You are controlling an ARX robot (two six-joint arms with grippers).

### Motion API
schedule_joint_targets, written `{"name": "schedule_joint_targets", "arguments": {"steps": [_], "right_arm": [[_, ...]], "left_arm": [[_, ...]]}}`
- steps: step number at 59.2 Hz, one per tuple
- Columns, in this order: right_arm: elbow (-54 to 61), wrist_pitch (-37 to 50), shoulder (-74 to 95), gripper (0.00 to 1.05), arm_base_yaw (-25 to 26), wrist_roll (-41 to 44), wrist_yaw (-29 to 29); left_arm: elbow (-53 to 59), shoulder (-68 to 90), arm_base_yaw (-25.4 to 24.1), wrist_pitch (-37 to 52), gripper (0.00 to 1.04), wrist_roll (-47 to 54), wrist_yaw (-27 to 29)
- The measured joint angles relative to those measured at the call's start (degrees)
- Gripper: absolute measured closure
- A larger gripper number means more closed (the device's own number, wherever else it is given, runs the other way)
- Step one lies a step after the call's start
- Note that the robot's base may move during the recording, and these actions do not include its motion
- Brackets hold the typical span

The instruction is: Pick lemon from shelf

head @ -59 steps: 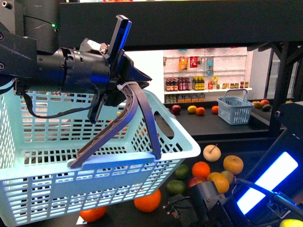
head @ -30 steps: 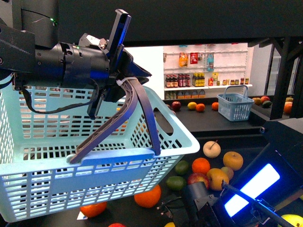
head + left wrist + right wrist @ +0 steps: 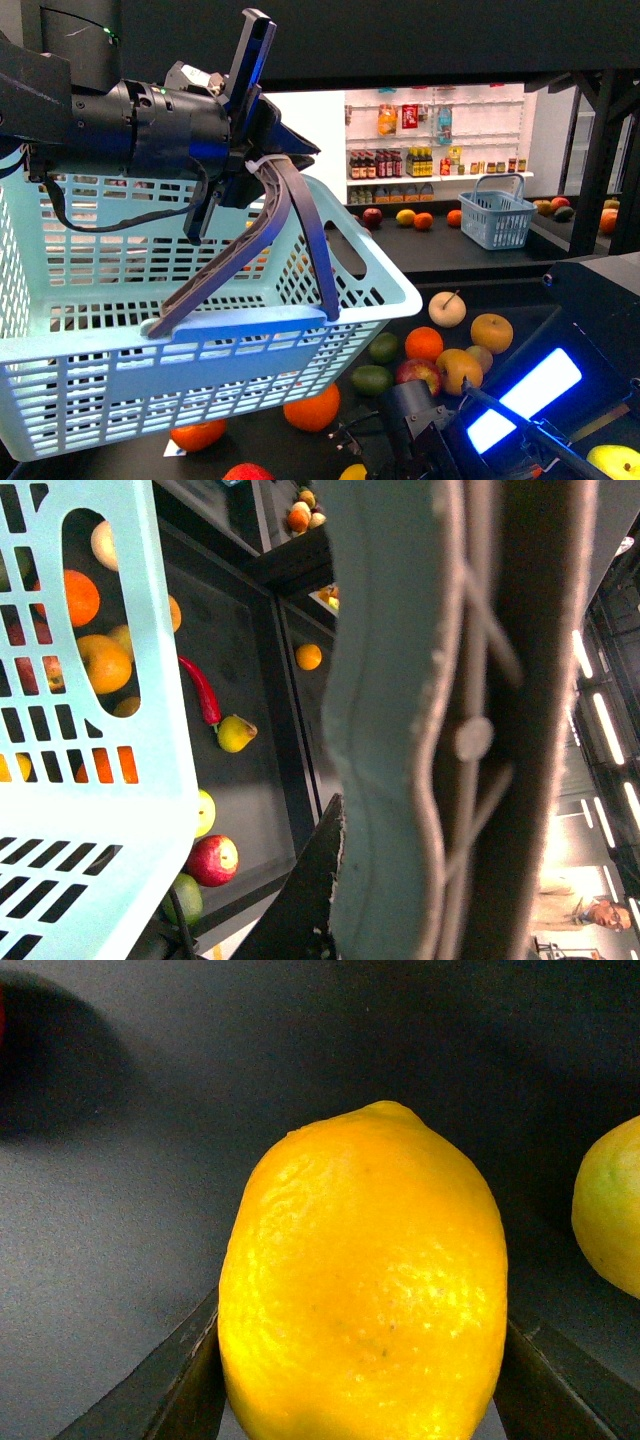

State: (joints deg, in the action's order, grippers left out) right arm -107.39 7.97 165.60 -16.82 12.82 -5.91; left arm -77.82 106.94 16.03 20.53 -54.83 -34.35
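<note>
No writing legible: the white wall shelving (image 3: 440, 150) far back carries bottles & packets, labels too small to read.

The bright yellow oval lemon (image 3: 365, 1280) has pebbly, glossy skin, deeper orange-yellow low down, w/ a small blunt nub at its upper end. It sits btwn the two dark fingers (image 3: 175, 1385) of the right gripper (image 3: 362, 1360). Both press its sides, jaws apart only by the fruit's width, so it's gripped. Behind it is a flat dark grey deck of the large black metal shelf (image 3: 598, 150). Can't tell if the lemon rests on the deck or hangs clear of it. A yellow-green fruit (image 3: 610, 1205) lies near, not touching.

Front view: the left gripper (image 3: 258, 160) is clamped on the grey-brown plastic handle (image 3: 300, 235) of a pale turquoise slotted plastic basket (image 3: 200, 370), which hangs tilted over loose oranges (image 3: 312, 410), apples & green fruit on a lower deck. A small blue-grey wire-look basket (image 3: 497, 215) stands further back.

Left wrist view: handle close-up, w/ a red chilli (image 3: 200, 690) on the deck below.
</note>
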Motion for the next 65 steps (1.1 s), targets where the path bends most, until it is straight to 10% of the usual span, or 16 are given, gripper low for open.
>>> {"name": "schedule_joint_targets", "arguments": {"steps": [46,65], "right_arm": [[24.0,8.6,-33.7,0.42,18.3,-1.7,-6.4],[21.7,6.9,-48.7,0.42,15.8,-10.4,-13.9]], "left_arm": [[0.0,0.0,0.0,0.0,0.96,0.0,0.0],[0.0,0.0,0.0,0.0,0.96,0.0,-0.1]]}}
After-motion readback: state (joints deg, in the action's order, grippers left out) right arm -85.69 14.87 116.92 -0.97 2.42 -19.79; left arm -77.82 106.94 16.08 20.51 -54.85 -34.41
